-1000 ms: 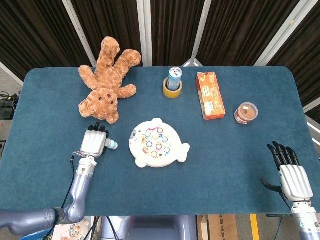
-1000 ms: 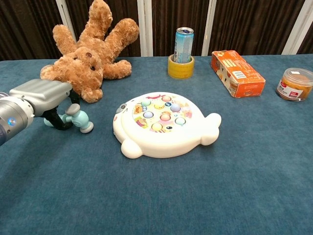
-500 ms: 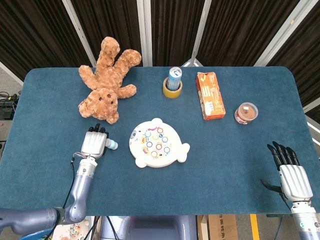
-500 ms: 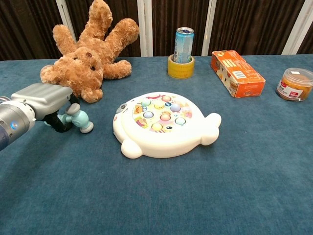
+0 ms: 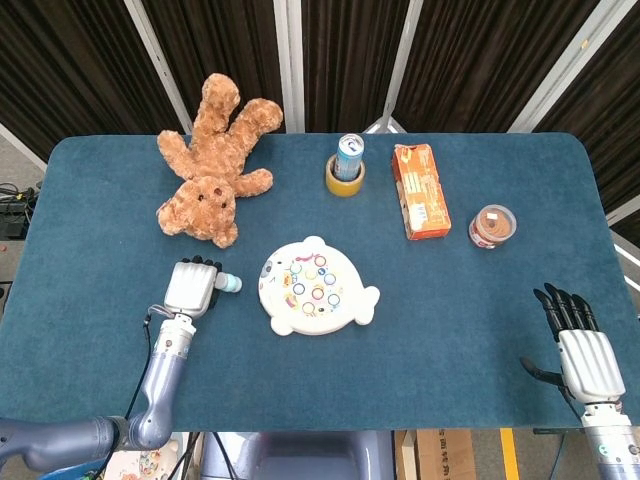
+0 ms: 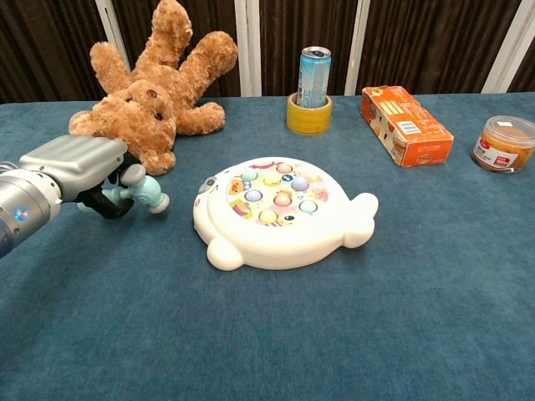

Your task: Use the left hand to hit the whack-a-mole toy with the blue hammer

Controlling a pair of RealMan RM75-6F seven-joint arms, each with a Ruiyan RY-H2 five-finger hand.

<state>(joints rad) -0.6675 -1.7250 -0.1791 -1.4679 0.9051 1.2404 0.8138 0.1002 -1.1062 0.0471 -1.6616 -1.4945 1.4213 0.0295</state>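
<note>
We see the white, seal-shaped whack-a-mole toy [image 6: 282, 213] with pastel buttons mid-bench [image 5: 470, 330]; just left of it, apart, our left hand [image 6: 77, 165] grips the pale blue hammer [image 6: 144, 190]; only the head view shows our right hand [image 5: 578, 340], seemingly released, fingers extended.

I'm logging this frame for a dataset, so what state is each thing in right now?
left robot hand: grips the blue hammer
blue hammer: held, head pointing toward the toy
whack-a-mole toy: flat on the table, untouched
right robot hand: holds nothing, fingers apart
teddy bear: lying down
can: upright inside the tape roll
orange box: lying flat
jar: upright, lid on
</note>
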